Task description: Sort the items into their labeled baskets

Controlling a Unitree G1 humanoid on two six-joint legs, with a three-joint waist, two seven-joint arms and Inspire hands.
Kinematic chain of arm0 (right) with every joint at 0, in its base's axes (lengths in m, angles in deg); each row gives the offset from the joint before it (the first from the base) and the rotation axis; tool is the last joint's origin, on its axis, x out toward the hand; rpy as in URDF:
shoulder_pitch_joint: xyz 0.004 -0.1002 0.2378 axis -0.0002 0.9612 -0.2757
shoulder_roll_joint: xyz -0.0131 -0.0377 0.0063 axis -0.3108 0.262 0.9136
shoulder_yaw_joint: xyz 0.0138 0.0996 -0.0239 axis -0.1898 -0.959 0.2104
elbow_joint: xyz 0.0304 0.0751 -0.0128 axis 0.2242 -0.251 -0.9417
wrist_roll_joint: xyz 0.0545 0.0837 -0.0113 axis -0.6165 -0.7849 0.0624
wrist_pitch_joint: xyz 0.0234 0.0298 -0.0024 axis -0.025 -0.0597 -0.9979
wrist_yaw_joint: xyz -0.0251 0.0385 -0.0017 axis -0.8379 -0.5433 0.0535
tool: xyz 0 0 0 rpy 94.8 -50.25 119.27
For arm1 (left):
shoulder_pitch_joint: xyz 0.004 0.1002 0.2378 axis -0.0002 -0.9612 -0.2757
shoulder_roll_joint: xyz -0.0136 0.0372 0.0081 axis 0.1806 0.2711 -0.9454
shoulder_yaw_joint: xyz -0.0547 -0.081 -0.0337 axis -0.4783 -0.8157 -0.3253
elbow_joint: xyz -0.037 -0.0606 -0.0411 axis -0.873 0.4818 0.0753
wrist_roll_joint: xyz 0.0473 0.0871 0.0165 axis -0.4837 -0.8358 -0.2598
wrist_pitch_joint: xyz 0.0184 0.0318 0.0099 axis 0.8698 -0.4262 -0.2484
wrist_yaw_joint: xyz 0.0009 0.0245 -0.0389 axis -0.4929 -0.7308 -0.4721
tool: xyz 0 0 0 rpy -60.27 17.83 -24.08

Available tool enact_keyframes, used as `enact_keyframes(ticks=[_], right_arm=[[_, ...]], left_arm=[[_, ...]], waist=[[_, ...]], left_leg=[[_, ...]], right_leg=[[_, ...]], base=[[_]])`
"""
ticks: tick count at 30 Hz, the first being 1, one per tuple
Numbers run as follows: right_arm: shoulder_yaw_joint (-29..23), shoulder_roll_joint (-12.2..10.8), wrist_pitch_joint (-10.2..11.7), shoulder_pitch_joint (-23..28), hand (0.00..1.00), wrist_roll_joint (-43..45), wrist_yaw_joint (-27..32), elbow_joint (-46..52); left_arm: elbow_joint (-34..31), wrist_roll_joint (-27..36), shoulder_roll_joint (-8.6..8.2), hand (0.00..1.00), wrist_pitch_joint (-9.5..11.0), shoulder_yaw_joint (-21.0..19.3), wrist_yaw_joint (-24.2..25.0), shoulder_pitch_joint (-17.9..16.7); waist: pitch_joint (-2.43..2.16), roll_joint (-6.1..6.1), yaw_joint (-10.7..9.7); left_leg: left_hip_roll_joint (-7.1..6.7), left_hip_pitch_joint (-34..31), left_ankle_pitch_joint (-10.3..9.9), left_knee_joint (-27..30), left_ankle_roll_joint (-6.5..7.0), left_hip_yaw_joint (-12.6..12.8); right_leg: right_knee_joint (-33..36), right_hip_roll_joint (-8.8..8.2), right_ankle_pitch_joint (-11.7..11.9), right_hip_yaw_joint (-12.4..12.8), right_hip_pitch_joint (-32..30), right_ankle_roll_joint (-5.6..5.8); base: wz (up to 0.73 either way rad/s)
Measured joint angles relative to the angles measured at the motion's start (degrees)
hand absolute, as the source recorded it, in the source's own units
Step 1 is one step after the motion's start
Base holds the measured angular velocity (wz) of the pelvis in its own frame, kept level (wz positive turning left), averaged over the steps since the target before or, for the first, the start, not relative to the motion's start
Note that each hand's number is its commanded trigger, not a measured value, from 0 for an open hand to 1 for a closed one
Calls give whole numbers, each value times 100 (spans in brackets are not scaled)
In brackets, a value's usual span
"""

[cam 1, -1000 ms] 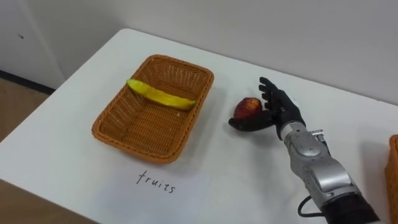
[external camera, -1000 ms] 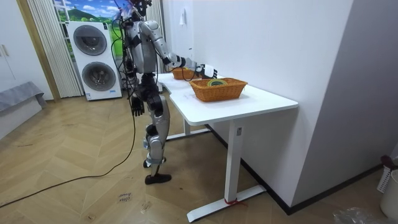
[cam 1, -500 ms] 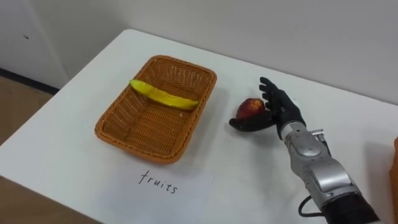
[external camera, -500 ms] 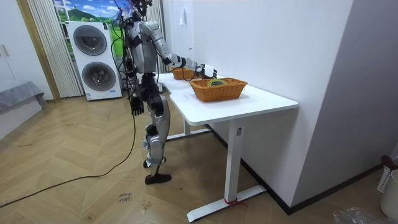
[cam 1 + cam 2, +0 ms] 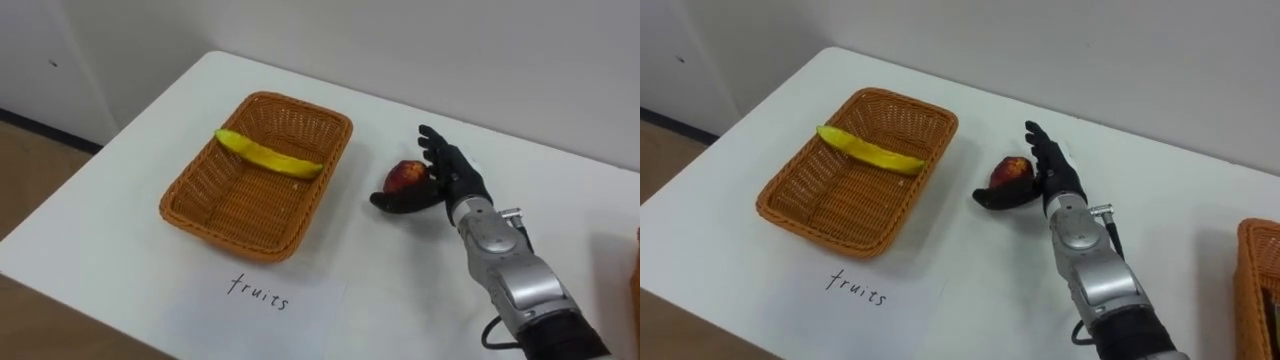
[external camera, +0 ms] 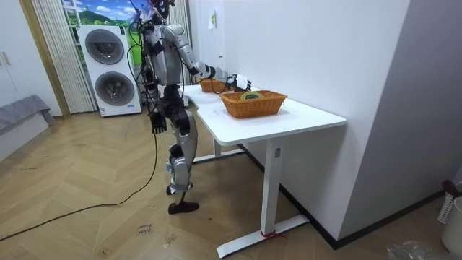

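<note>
Well, the fruit basket [image 5: 235,197] holds a banana [image 5: 268,157]. At its 3 o'clock, the apple [image 5: 405,176] sits on the white surface [image 5: 130,262]. It looks round, hard and a bit slippery. The right hand [image 5: 452,180] is spread wide against it and should wrap around its middle. The left hand [image 6: 157,123] hangs down.

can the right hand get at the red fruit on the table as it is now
Probably yes. The right hand is open right beside the red fruit, thumb along its near side, fingers straight, with nothing between them on the table. The basket stands apart to the left.
</note>
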Motion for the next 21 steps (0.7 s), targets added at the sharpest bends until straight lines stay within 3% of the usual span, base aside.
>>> enact_keyframes(ticks=[12, 19, 20, 21], right_arm=[[-20, -2, -1, -1, 0, 450, -389, -88], [-29, -3, 39, -1, 0, 632, -496, -304], [-32, -4, 50, -1, 5, 644, -499, -325], [-32, -5, 58, -1, 58, 650, -499, -333]], left_arm=[[227, -74, -3, 0, -32, -59, 15, 11], [240, -74, -5, 0, -35, -61, 28, 22], [241, -74, -5, 0, -41, -61, 28, 24], [241, -73, -6, 0, -46, -61, 29, 24]], waist=[[-37, -52, -20], [8, -54, -1], [11, -59, 2], [11, -60, 3]], left_leg=[[-6, 18, 0, -7, 2, -41], [-5, 52, -2, 14, 5, -69], [-7, 46, -4, 22, 6, -69], [-7, 43, -4, 25, 7, -70]], right_leg=[[0, -27, -2, -135, 38, 3], [-2, -35, -7, -165, 96, 12], [-2, -35, -7, -166, 96, 12], [-2, -36, -7, -166, 96, 12]], base=[[2], [1], [0], [0]])
